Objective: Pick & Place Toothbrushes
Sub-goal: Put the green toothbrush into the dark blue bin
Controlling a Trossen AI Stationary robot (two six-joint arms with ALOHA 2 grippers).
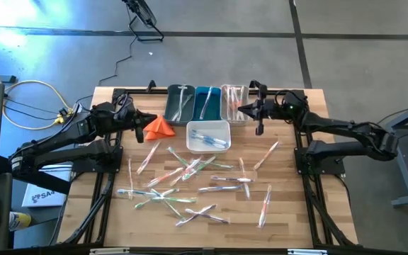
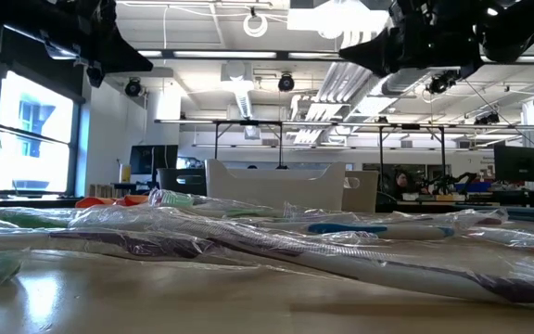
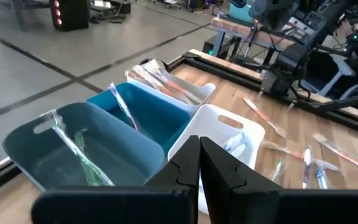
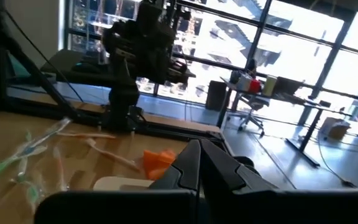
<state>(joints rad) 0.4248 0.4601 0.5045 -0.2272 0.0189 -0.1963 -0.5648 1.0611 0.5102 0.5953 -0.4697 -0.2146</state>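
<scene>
4 bins, toothbrushes inside, rest on table

Four bins, one orange cloth, toothbrushes — perhaps twenty-odd

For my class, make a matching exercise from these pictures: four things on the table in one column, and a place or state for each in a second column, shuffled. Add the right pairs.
Things
1. grey-green bin
2. white bin
3. orange cloth
4. right gripper

Places or states
A. shut, above the clear bin at the back
B. left of the white bin, on bare wood
C. leftmost in the back row of bins
D. in front of the back row, holding blue toothbrushes

Pairs: 1-C, 2-D, 3-B, 4-A
</scene>
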